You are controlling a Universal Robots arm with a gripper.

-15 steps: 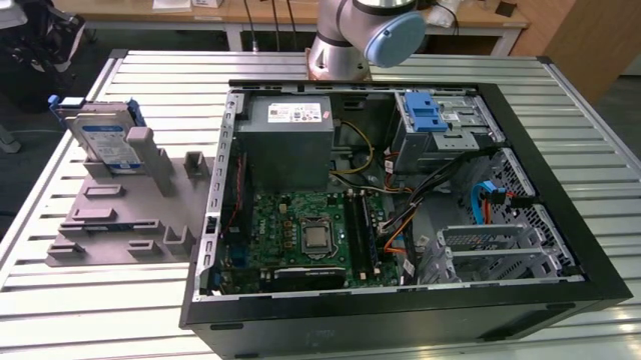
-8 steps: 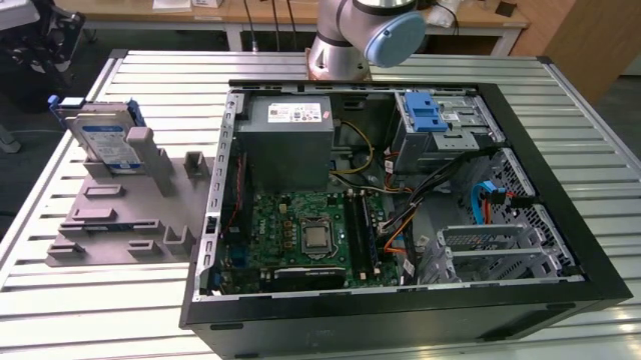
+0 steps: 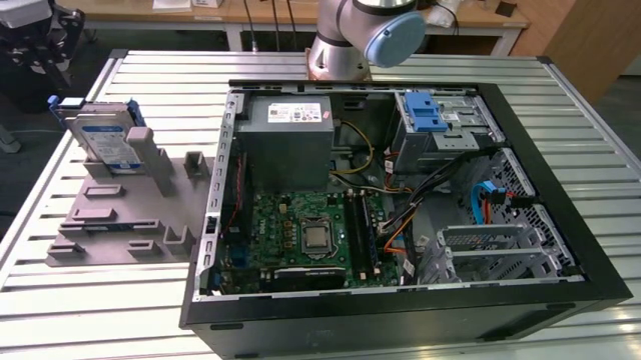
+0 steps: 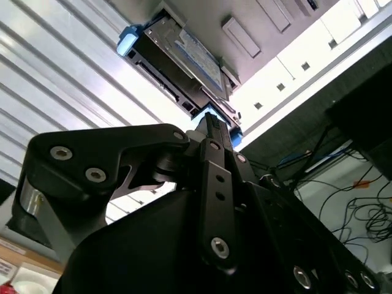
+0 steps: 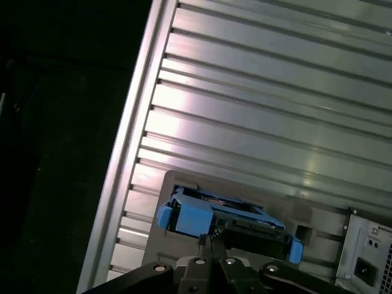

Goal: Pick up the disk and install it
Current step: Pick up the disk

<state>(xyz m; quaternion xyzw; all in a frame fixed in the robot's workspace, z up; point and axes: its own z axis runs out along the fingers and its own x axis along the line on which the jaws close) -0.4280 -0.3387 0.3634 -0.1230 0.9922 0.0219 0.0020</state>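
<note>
Claw [image 5: 209, 240] near disk [image 5: 191, 218], slatted metal table [image 5: 257, 122]

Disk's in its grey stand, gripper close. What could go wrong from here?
The silver hard drive in its blue plastic carrier stands on edge in the grey slotted stand; an off-centre grip by the black gripper may wedge or tip it. The wall of the open black computer case lies between stand and bay; a low carry may strike it. Loose cables beside the grey metal drive bay may snag.

Arm [image 3: 346, 37] is cut off at exterior view's top edge. Grey holder [image 3: 110, 217] hides lower part of disk [image 3: 105, 142]. Second wrist view: gripper [image 4: 209, 122] covers its near end.
</note>
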